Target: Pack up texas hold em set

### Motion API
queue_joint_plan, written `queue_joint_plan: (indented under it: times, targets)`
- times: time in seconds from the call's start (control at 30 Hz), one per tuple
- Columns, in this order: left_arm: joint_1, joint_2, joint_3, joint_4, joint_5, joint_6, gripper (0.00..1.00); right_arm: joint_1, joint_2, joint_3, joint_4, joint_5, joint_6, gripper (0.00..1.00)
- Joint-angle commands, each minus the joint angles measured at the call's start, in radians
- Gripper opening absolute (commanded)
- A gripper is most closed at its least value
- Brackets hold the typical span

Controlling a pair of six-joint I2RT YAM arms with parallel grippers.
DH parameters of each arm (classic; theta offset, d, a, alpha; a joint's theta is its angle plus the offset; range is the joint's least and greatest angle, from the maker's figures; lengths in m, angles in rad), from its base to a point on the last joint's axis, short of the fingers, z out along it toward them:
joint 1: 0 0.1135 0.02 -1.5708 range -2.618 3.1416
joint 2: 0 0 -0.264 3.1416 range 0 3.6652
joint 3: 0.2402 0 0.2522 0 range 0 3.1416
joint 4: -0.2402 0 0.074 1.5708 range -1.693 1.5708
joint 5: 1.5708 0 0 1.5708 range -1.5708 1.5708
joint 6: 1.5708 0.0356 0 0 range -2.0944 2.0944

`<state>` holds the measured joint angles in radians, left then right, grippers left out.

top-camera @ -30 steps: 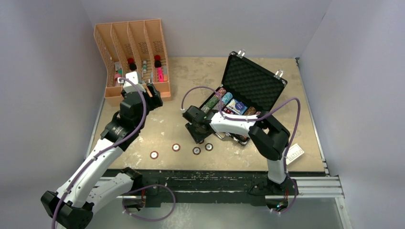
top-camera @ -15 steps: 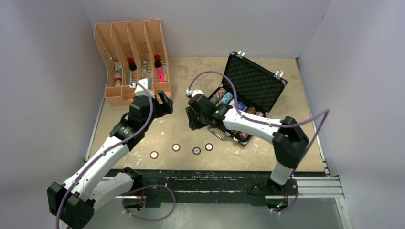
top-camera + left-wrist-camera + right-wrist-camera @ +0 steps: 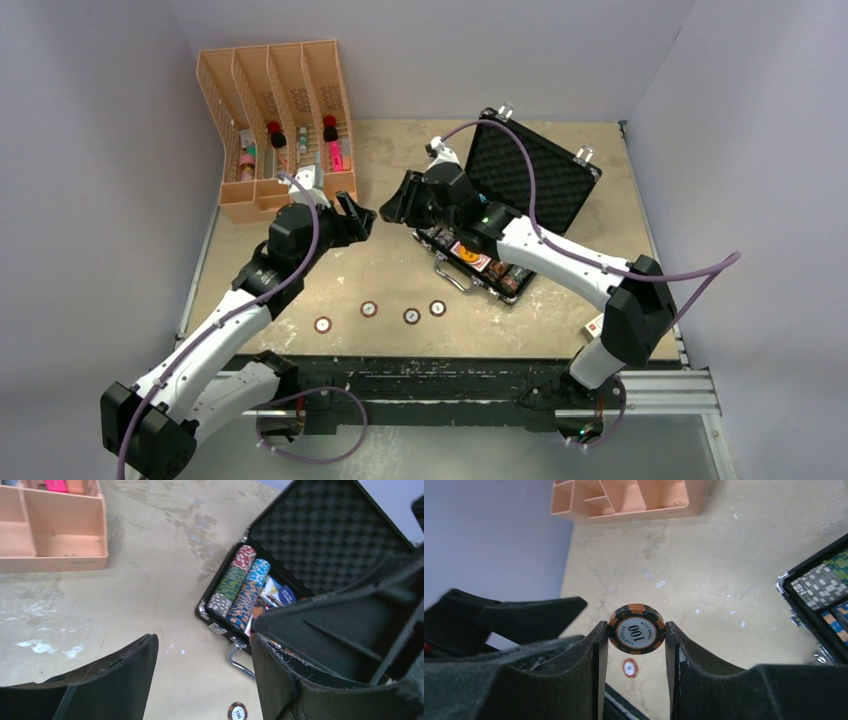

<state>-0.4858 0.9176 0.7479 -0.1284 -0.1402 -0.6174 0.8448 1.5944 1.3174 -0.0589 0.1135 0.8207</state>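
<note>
Only the right wrist camera caught the orange-and-black chip [image 3: 636, 630] pinched in the right gripper [image 3: 635, 626]; overhead, it was hidden. The left gripper [image 3: 202, 652] stood wide, its camera showing chip rows [image 3: 240, 587] inside the open briefcase [image 3: 325, 540]. Four loose chips [image 3: 369, 309] lay on the table [image 3: 380, 270] nearby.

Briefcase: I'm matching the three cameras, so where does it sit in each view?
Top external: briefcase right of centre, open.
Left wrist: briefcase upper right, open.
Right wrist: only the briefcase corner, at the right edge.
Shared landmark: the orange rack, in all three.
</note>
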Motion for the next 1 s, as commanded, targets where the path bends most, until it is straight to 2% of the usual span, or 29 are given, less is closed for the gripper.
queue_joint_plan:
  times: [0.0,0.17,0.33,0.57,0.77,0.97]
  targets:
    - [0.001,-0.010,-0.015,0.120,0.111,-0.008,0.66,-0.041,-0.045,0.009,0.084,-0.079,0.115,0.36]
    - [0.001,0.008,-0.027,0.168,0.177,-0.024,0.60,-0.060,-0.064,0.006,0.094,-0.115,0.133,0.36]
    - [0.001,0.014,-0.048,0.267,0.251,-0.060,0.62,-0.067,-0.071,-0.004,0.116,-0.149,0.148,0.36]
    - [0.001,0.044,-0.038,0.348,0.208,-0.106,0.60,-0.068,-0.077,-0.006,0.138,-0.187,0.154,0.36]
    - [0.001,0.078,-0.037,0.436,0.187,-0.144,0.40,-0.070,-0.072,-0.006,0.148,-0.221,0.160,0.36]
    - [0.001,0.089,-0.033,0.443,0.199,-0.131,0.11,-0.080,-0.071,-0.011,0.155,-0.241,0.143,0.36]
